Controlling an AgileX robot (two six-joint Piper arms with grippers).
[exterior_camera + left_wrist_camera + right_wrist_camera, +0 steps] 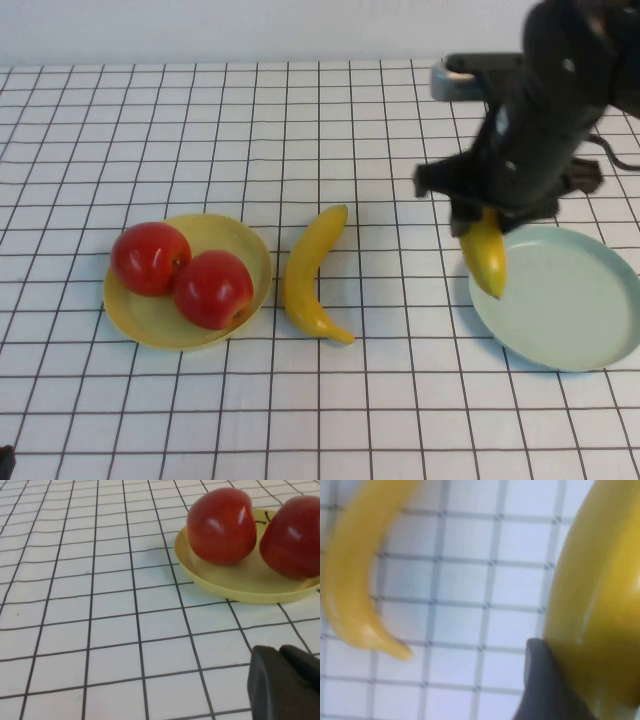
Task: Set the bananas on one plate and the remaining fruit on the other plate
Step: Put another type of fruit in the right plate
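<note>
My right gripper is shut on one yellow banana and holds it, hanging tip down, above the left rim of the pale blue-green plate. In the right wrist view this banana lies against one dark finger. The other banana lies on the table between the plates and also shows in the right wrist view. Two red apples sit on the pale yellow plate. My left gripper is shut and empty, low over the table near the yellow plate.
The table is covered by a white cloth with a dark grid. The right arm's dark body rises over the back right. The blue-green plate holds nothing. Open cloth lies in front of and behind the plates.
</note>
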